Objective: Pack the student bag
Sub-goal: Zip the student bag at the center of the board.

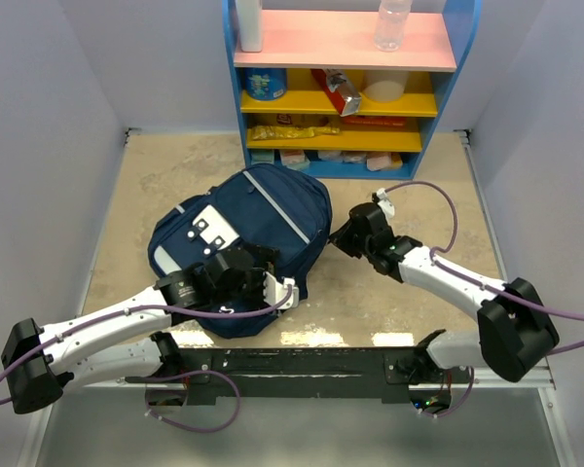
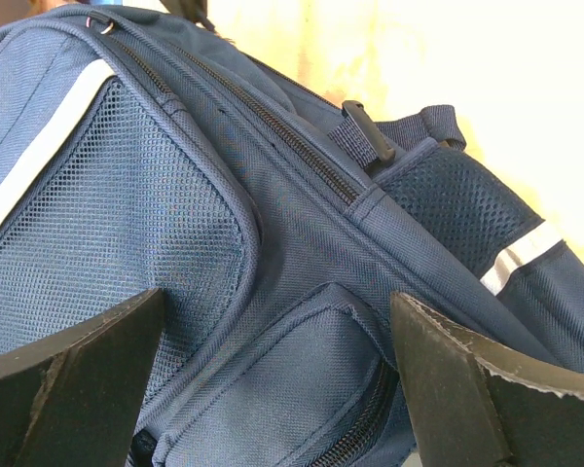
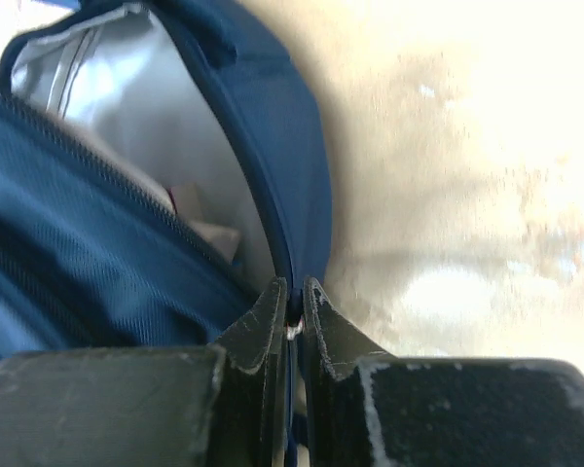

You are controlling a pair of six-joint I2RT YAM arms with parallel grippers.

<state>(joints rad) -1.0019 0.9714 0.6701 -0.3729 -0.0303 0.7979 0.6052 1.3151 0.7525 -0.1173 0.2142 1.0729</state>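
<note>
R hand (image 3: 292, 300) pinched shut on backpack (image 1: 273, 204) rim, L hand (image 2: 277, 360) wide open & empty just above its front: pull rim up steadily, no jerks.

Top external: mounted high at the near side, looking steeply down over the whole table (image 1: 146, 185). All views share the student bag (image 1: 273, 209) — wrist cameras very close, left facing its mesh front, right its open rim.

Blue shelf (image 1: 232, 97) holds snack packets (image 1: 292, 129) and bottle (image 1: 392, 24)
</note>
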